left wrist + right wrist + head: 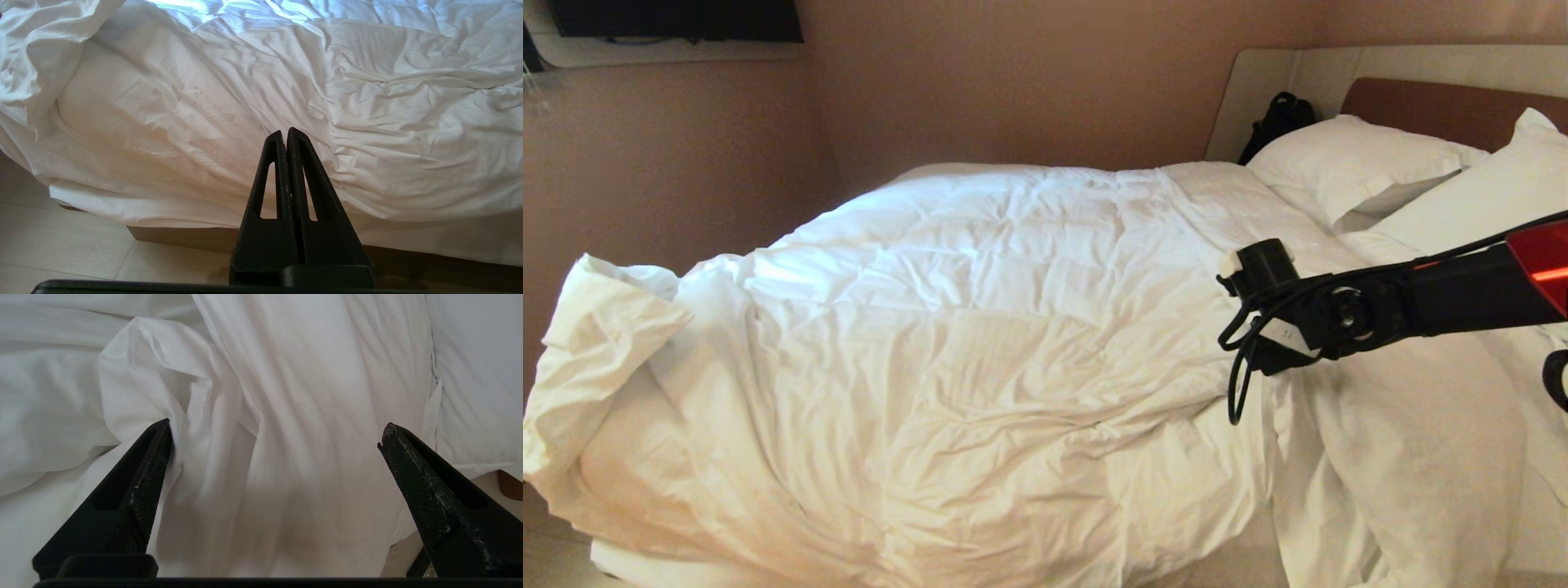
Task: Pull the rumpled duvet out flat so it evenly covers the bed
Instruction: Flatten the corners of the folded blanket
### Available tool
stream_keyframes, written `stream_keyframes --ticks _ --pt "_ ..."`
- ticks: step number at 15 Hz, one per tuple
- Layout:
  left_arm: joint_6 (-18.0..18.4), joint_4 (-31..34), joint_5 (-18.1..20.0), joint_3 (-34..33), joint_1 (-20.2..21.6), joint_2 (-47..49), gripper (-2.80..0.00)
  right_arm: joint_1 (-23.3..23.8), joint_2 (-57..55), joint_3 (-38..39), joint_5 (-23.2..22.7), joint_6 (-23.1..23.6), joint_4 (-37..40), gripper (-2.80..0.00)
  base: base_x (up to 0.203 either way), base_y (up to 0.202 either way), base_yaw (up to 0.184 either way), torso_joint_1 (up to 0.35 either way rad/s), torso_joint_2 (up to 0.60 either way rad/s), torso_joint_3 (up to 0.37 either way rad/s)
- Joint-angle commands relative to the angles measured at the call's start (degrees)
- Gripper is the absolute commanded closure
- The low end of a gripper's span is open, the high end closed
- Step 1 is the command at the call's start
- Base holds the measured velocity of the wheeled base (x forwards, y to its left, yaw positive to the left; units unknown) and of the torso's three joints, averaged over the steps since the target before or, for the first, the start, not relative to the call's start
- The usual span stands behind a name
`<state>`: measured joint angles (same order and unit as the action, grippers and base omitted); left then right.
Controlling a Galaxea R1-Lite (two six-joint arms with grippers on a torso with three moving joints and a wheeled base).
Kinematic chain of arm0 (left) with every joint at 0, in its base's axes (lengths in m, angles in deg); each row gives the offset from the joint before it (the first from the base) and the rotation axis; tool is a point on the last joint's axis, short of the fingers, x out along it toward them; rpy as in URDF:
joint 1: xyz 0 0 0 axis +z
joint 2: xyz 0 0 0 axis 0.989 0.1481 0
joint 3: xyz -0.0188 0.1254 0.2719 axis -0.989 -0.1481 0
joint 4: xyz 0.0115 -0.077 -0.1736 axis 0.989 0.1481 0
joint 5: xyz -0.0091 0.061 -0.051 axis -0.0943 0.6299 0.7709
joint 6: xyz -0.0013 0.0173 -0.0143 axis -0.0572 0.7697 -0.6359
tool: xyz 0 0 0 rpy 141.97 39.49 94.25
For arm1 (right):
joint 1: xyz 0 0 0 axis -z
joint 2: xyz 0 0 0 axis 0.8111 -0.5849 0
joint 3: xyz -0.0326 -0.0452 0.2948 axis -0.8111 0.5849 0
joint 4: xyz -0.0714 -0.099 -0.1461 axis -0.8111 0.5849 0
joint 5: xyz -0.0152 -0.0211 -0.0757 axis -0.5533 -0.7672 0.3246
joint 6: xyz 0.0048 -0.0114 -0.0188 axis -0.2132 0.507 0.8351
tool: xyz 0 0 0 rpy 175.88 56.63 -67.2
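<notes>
The white quilted duvet [980, 327] lies rumpled over the bed [1437, 106], with one corner folded back at the far left and a bunched fold near the pillows. My right arm [1339, 314] reaches in from the right over that fold. In the right wrist view my right gripper [277, 426] stands wide open just above the creased duvet [286, 375], with nothing between its fingers. My left gripper [284, 132] is shut and empty, low beside the bed. It faces the duvet [367, 122] that hangs over the bed's brown base [184, 237].
Two white pillows [1347, 159] [1486, 196] lean against the headboard. A black bag [1278, 122] sits in the corner behind them. A dark screen [678, 18] hangs on the far wall. Pale floor tiles [61, 245] run along the bed's near side.
</notes>
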<state>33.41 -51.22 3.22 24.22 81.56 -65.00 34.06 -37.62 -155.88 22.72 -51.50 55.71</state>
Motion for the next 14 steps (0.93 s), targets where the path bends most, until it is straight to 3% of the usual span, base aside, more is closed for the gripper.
stream_keyframes --ticks 1,14 --pt "0.0 0.0 0.0 0.0 0.0 0.0 0.0 -0.1 0.6 0.3 0.3 0.1 0.0 -2.8 0.0 0.0 0.0 0.0 0.0 0.0" --pt "0.0 0.0 0.0 0.0 0.0 0.0 0.0 -3.7 2.1 4.2 0.3 -1.4 -0.1 -2.8 0.0 0.0 0.0 0.0 0.0 0.0"
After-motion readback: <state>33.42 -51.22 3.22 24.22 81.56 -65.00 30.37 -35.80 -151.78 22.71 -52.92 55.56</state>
